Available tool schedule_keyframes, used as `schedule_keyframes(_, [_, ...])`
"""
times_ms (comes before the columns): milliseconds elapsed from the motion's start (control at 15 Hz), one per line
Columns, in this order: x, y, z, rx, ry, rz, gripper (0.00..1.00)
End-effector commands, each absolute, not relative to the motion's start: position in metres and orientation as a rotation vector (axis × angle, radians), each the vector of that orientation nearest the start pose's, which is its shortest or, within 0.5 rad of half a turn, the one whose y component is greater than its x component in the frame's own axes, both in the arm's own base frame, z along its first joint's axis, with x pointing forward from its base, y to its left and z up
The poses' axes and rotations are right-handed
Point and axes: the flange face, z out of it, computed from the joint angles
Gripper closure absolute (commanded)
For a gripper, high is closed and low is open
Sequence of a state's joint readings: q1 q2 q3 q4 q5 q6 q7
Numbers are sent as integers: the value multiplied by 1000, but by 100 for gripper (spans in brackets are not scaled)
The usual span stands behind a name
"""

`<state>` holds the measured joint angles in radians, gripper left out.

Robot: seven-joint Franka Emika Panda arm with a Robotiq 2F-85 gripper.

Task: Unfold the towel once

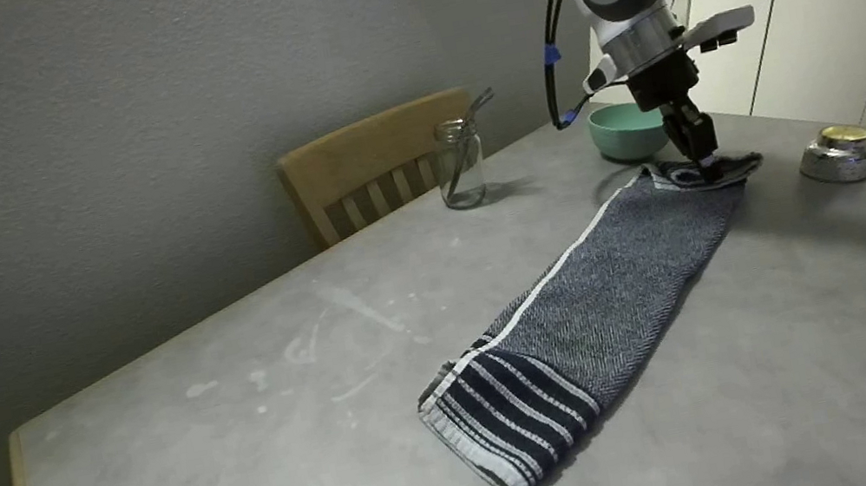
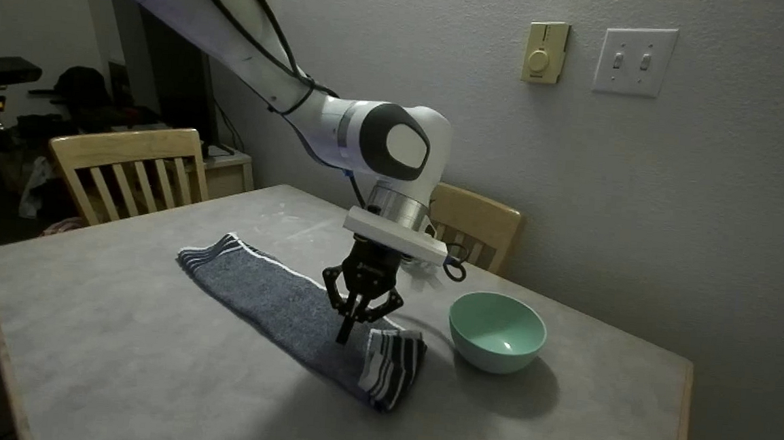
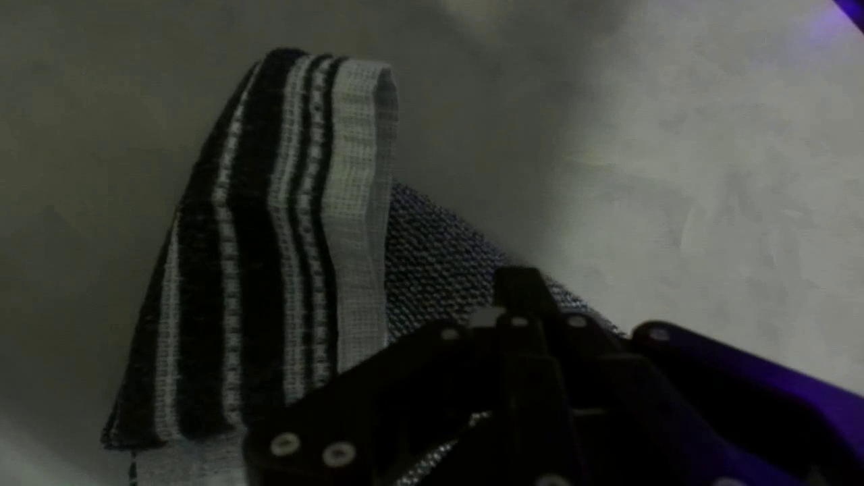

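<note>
The long dark grey towel (image 1: 624,281) lies on the table and shows in both exterior views (image 2: 278,301). One striped end (image 1: 514,410) lies flat and narrow. The opposite striped end is folded back over the plain part, a short flap (image 2: 393,363) near the bowl. The flap shows large in the wrist view (image 3: 283,216), with its pale hem over the grey weave. My gripper (image 2: 344,336) points down at the plain part beside the flap. Its fingers (image 3: 526,287) are together with no cloth seen between them. I cannot tell whether the tips touch the towel.
A green bowl (image 2: 497,332) stands close to the flap. A silver jar with a gold lid (image 1: 839,153) stands beyond the towel's folded end. A glass jar with straws (image 1: 461,163) stands near the table edge by a chair (image 1: 372,143). The wall runs behind the table.
</note>
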<state>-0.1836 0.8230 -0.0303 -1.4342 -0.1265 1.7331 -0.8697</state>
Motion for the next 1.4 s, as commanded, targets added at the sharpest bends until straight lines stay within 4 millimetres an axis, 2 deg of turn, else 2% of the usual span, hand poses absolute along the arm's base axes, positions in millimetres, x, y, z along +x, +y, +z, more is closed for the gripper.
schedule_keyframes(0, [658, -146, 171, -2781, -1022, 752, 100])
schedule_keyframes(333, [676, -142, 178, -3018, -1048, 731, 100])
schedule_keyframes(533, [675, -140, 173, -3008, -1022, 728, 100])
schedule_keyframes(933, [666, -160, 178, -3035, -901, 724, 100])
schedule_keyframes(1000, [665, -164, 177, -3037, -886, 726, 74])
schedule_keyframes(1067, [664, -167, 178, -3042, -874, 727, 73])
schedule_keyframes(1333, [660, -179, 180, -3059, -840, 730, 47])
